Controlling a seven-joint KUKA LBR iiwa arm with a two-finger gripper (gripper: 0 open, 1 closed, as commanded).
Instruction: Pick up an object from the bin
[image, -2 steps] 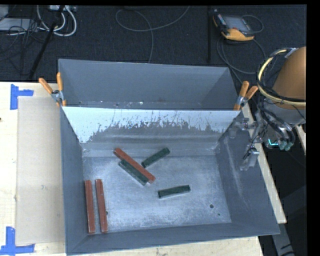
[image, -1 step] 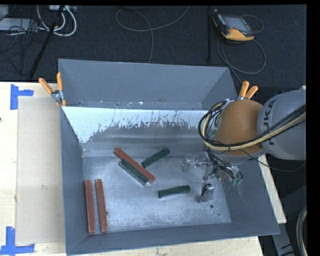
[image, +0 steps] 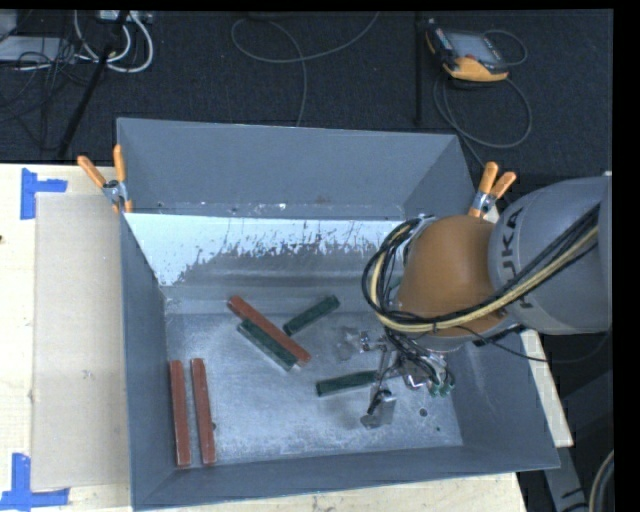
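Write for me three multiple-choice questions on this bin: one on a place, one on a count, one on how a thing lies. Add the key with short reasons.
1. The two parallel red-brown sticks lie:
A. in the lower left of the bin
B. against its far wall
C. at its right side

2. Dark green sticks number:
A. one
B. three
C. six

3. The slanted red-brown stick in the middle:
A. stands upright
B. lies alongside a green stick
C. leans on a wall

Key:
1 A, they lie beside the left wall.
2 B, one lies alongside the slanted stick, one on its other side, one by the gripper.
3 B, green shows alongside it.
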